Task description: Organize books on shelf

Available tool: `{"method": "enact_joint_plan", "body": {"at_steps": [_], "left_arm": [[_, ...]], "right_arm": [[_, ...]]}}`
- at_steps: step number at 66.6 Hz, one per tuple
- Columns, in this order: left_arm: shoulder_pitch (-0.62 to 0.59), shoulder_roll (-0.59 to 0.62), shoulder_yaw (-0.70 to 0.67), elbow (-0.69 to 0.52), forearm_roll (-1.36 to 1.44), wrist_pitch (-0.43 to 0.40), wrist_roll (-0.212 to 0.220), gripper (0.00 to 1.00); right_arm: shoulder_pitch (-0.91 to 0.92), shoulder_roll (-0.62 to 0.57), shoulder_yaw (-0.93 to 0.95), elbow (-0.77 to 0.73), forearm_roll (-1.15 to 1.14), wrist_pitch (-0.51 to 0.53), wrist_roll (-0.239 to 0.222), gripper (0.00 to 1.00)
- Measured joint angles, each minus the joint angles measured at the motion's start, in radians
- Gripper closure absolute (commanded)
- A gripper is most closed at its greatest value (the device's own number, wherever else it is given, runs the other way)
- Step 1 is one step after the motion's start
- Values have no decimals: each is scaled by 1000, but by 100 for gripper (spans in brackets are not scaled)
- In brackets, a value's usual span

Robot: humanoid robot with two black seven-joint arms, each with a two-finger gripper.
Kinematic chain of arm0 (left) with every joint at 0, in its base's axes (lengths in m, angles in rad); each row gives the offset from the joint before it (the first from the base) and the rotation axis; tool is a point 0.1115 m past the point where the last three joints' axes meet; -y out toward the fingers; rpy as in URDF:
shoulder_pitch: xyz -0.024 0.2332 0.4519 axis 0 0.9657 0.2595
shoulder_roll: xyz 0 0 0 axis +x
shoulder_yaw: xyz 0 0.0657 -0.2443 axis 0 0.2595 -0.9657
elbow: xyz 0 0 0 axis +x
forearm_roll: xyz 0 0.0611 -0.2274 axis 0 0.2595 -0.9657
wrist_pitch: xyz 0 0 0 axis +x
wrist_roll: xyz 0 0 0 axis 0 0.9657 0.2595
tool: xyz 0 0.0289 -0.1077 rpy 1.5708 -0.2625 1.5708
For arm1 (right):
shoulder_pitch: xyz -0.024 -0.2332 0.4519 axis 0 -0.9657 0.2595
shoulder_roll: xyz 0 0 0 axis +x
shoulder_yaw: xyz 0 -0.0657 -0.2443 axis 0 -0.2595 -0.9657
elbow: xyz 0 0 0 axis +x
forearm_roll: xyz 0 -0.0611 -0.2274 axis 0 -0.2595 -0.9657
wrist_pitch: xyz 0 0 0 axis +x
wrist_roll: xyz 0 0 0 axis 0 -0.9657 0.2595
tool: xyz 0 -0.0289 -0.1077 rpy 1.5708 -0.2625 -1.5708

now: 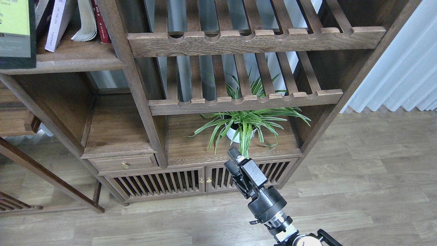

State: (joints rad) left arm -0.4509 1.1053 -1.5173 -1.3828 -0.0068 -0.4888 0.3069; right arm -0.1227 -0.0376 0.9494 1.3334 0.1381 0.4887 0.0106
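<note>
The thick yellow-green and black book [15, 32] is at the top left corner, cut off by the frame edge, with its lower edge in front of the left end of the dark solid shelf [78, 59]. What holds it is out of view. The pale lavender-white book [56, 24] leans on that shelf. Only a sliver of the maroon book [41, 13] shows behind the thick one. My left gripper is out of view. My right gripper [231, 160] is low in front of the cabinet doors, empty, with its fingers a little apart.
A book with fanned cream pages [85, 20] and a thin red-spined book [100, 22] stand at the shelf's right end. Two slatted racks [256, 39] fill the middle bay. A potted spider plant [242, 124] sits below them. A drawer [123, 164] and slatted doors [164, 184] are underneath.
</note>
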Motion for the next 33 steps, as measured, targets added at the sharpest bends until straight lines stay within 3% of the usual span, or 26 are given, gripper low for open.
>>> {"method": "enact_joint_plan", "body": {"at_steps": [9, 20, 33], "left_arm": [[-59, 20, 17, 1, 7, 0, 6, 98], [-168, 43, 62, 24, 22, 0, 71, 98], [-284, 86, 120, 85, 101, 0, 88, 98]], "right_arm": [[15, 12, 0, -4, 0, 0, 0, 2], [32, 18, 0, -5, 1, 0, 0, 2], [34, 21, -1, -5, 3, 0, 1, 2]]}}
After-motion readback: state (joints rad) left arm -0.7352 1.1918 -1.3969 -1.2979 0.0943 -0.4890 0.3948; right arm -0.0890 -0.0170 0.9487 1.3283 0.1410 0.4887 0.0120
